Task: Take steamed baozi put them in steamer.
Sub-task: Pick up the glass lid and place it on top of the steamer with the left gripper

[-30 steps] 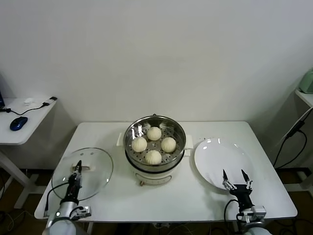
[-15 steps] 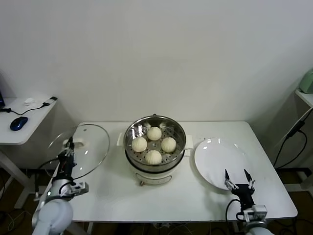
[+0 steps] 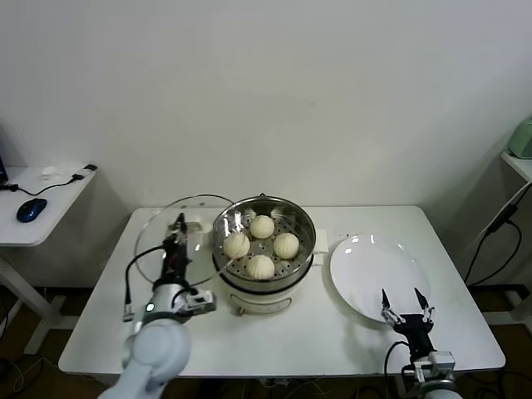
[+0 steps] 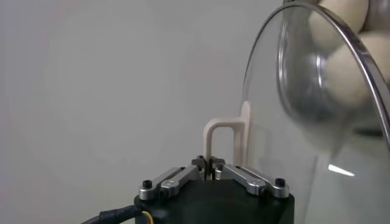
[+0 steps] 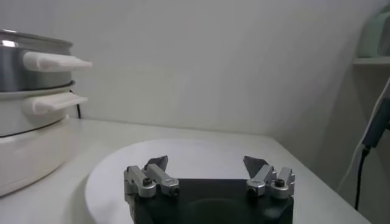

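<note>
While the left gripper point(image 3: 177, 223) pinches the glass lid's handle point(image 4: 226, 136) left of the steamer point(image 3: 263, 246), the right gripper point(image 3: 402, 302) hangs spread near the plate point(image 3: 374, 275).

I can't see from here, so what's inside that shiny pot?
Four steamed baozi sit on the perforated tray inside the steamer. Whatever lies beneath that tray is hidden.

No text, label, brand, number or sign can be read anywhere. The steamer point(image 3: 263, 243) shows only bare metal and a plain white base; a small knob or mark at the front of that base may carry something, but it is too small to tell. The plate point(image 3: 378, 274) beside the steamer is plain white.
</note>
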{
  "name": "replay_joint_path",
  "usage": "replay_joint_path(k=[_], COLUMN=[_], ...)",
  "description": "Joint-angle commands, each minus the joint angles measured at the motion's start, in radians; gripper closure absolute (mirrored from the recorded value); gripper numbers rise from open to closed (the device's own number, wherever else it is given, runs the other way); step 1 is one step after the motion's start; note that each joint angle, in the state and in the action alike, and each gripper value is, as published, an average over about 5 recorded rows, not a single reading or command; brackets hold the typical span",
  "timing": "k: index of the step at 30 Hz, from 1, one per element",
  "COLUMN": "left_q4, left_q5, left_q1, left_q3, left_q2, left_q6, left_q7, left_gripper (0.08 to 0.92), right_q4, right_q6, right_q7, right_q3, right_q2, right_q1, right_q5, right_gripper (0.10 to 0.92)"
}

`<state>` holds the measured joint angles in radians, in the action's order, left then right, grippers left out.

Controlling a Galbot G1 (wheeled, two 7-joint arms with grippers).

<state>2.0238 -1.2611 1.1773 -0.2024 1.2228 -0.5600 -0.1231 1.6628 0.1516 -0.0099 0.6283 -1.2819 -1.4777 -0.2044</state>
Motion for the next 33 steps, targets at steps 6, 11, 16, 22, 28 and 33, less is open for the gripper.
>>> replay_joint_path(k=[6,11,16,22,28,33], left_q4=[-0.029,-0.097,-0.168,-0.236,-0.277,-0.308], left_q5=[-0.157,-0.192,-0.209,-0.219,-0.226,-0.231], left_q1=[-0.168,-0.216,-0.253,-0.286,-0.293,-0.29], left_q3=[0.309,0.365,0.398,0.406,0.398,0.382], left_q2=[0.115,0.179,0.227,0.259,0.259,0.26], left_q6=[-0.182,-0.196,-0.201,-0.206,-0.204,-0.198], left_q7=[-0.112,-0.121,-0.115,-0.106,-0.104,-0.092], left_gripper=[0.863,0.863,0.863,0.863,0.863,0.863], right_q4=[-0.017,-0.028,-0.032,-0.041,-0.049,-0.057], right_q6=[0.026,0.036,0.044,0.051,0.057,0.062], right_q7=[-0.003,-0.003,-0.001,0.0,0.002,0.004], right_q3=[-0.006,-0.002,0.004,0.006,0.003,0.003], right_q2=[-0.006,-0.009,-0.01,-0.015,-0.021,-0.023], right_q1=[-0.003,-0.007,-0.013,-0.011,-0.004,-0.001], right_q5=[0.011,0.01,0.007,0.007,0.008,0.009], right_gripper=[0.203,0.203,0.203,0.203,0.203,0.203])
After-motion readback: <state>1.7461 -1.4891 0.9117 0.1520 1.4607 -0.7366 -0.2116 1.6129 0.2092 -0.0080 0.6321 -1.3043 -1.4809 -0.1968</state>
